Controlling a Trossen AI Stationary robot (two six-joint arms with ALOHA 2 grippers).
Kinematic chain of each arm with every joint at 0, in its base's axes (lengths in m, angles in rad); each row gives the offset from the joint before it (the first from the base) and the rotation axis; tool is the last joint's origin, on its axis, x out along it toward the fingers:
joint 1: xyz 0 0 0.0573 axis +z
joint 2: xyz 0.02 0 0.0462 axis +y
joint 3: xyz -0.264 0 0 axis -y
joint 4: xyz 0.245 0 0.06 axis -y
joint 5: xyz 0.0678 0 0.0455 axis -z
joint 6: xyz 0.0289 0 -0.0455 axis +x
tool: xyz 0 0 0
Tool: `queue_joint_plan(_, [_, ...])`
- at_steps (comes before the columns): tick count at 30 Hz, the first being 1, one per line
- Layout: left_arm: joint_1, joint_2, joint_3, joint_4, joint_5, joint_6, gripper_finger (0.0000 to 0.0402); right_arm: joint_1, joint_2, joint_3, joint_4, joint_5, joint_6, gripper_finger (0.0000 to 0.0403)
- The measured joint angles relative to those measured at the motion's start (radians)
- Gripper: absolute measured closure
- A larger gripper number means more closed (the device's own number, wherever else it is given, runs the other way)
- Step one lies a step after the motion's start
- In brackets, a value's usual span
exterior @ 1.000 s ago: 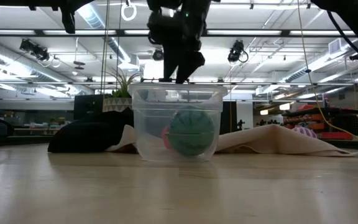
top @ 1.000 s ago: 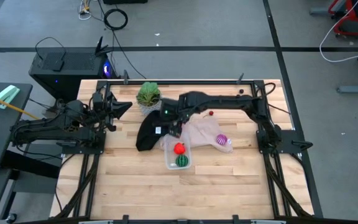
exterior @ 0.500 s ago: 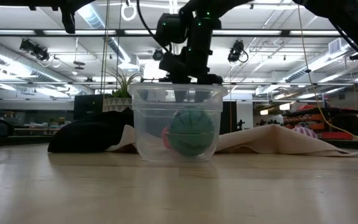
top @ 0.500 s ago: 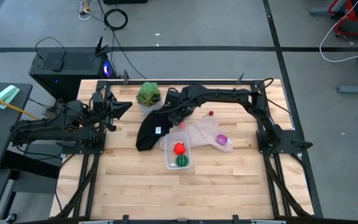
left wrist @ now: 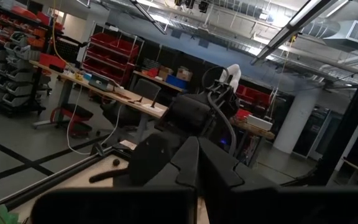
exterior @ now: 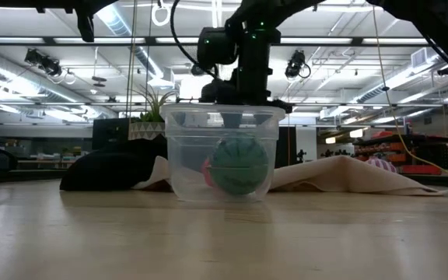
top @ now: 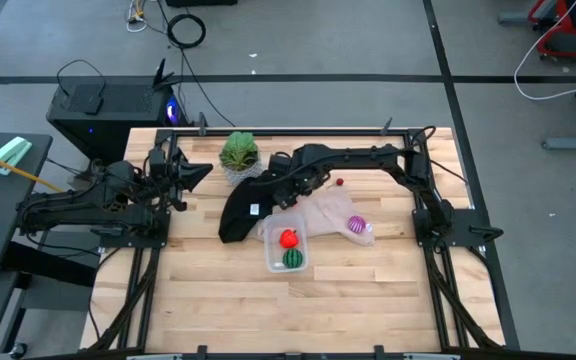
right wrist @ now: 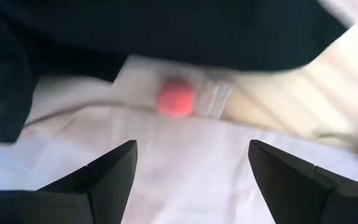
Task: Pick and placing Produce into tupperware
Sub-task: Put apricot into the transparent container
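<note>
The clear tupperware (top: pixel 288 251) stands on the table in front of the beige cloth (top: pixel 330 212). It holds a red fruit (top: pixel 288 238) and a green melon-like fruit (exterior: pixel 239 165). A purple-magenta fruit (top: pixel 356 225) lies on the cloth's right part. A pinkish fruit (right wrist: pixel 174 98) rests at the cloth's edge beside the black cloth (right wrist: pixel 166 31). My right gripper (right wrist: pixel 191 152) hangs open above the beige cloth, pointing down, with the pinkish fruit a little ahead of its fingers. My left gripper (top: pixel 204 172) waits shut at the table's left, raised off it.
A potted green plant (top: pixel 238 152) stands at the far side, left of the right arm. The black cloth (top: pixel 238 212) lies left of the tub. A small red thing with a stem (top: pixel 339 183) lies on the wood behind the beige cloth. Bare wood lies along the near edge.
My right gripper has come down toward the beige cloth behind the tub and has rolled about its own pointing line. Its fingers have stayed open. The fruits and the tub have not moved.
</note>
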Motion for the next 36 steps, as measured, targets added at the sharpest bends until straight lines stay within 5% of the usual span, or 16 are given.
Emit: queue_joint_plan(36, [0.000,0.000,0.000,0.003,0.000,0.000,0.0386,0.001,0.000,-0.209,0.349,-0.021,0.067,0.0102])
